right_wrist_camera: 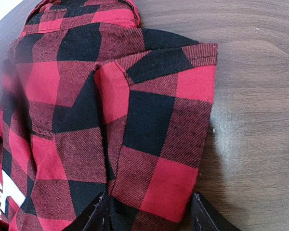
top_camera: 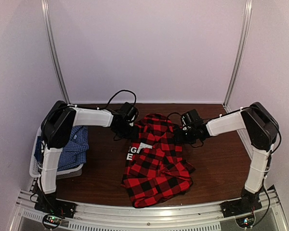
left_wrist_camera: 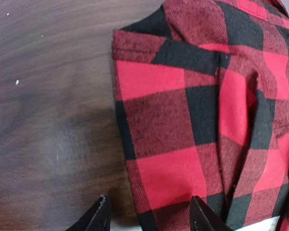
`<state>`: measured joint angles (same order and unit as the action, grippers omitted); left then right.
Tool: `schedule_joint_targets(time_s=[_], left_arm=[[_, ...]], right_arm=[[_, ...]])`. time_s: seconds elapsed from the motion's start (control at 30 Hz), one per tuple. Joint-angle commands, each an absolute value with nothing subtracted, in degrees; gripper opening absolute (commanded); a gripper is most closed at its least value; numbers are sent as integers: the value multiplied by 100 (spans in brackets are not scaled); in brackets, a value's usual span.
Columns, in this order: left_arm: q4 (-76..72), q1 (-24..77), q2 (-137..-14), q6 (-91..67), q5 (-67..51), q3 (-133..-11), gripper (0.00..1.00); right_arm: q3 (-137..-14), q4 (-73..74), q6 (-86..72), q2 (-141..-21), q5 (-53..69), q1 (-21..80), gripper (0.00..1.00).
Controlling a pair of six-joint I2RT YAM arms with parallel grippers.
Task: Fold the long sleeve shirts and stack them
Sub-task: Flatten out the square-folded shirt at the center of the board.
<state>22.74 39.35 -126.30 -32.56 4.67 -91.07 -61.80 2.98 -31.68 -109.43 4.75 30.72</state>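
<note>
Centre of the top view: the red-and-black plaid shirt (top_camera: 154,163) lies rumpled on the brown table (top_camera: 216,163). I see the left gripper (left_wrist_camera: 151,214) at the shirt's upper-left edge, jaws apart, with cloth and bare wood between them. The right gripper (right_wrist_camera: 149,214) stands likewise parted over the upper-right corner. At far left, the blue check shirt (top_camera: 76,147) sits in the pale basket (top_camera: 33,166).
</note>
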Motion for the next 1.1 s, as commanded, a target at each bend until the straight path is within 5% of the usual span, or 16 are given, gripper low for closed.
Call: schedule_joint_targets(time_s=[0.0,0.2,0.43,0.57,1.0,1.07], left_arm=[[2071,3877,-12796,-3287,559,-9363,55],[2066,3876,-12937,-3304,425,-9519,42],[2027,3876,-13023,-3264,367,-9759,7],[2034,3816,-13090,-3242,445,-9982,0],[2112,3247,-14425,-3042,6,-12224,0],[2133,3166,-14715,-3062,-245,-12691,3]], right_arm=[[-6364,215,-3164,-11111,555,3023,57],[-6529,257,-3137,-11241,571,3023,49],[-6929,470,-3016,-11449,426,3019,14],[-7368,761,-2853,-11616,220,2983,0],[-9722,1546,-2284,-12890,262,2202,0],[-10130,1712,-2209,-13149,319,2096,7]])
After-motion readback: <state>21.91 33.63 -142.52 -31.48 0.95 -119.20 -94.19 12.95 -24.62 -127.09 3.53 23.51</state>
